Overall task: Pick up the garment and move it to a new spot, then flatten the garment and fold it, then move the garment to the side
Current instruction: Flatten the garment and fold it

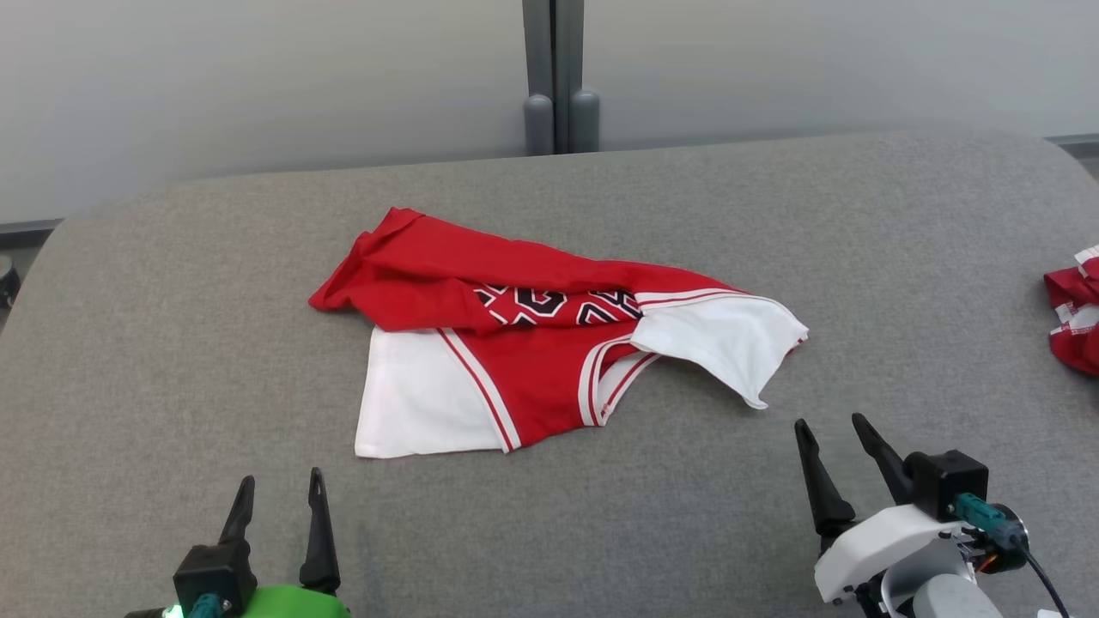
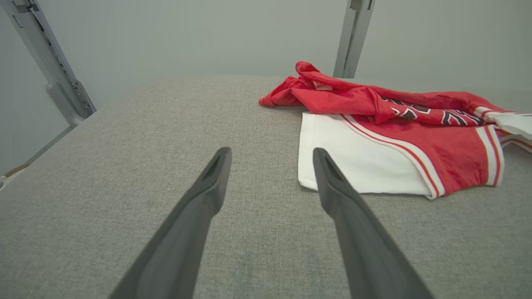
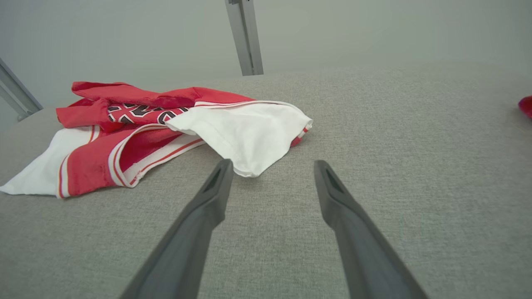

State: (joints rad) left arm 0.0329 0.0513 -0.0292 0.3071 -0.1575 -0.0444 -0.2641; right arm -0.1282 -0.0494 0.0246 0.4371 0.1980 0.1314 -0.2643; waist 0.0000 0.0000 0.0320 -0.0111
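The garment [image 1: 532,343] sits crumpled on the table [image 1: 172,386].
Near its front edge, left gripper [image 1: 282,475] and right gripper [image 1: 828,420] gape wide, empty; pinching what seems a doubled-over fold could tangle it further.

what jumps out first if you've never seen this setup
The crumpled red and white garment lies mid-table, with black lettering showing among its folds. Two open grippers sit short of it, the left gripper at the lower left and the right gripper at the lower right, near the garment's white flap. A second red and white cloth peeks in at the right edge.
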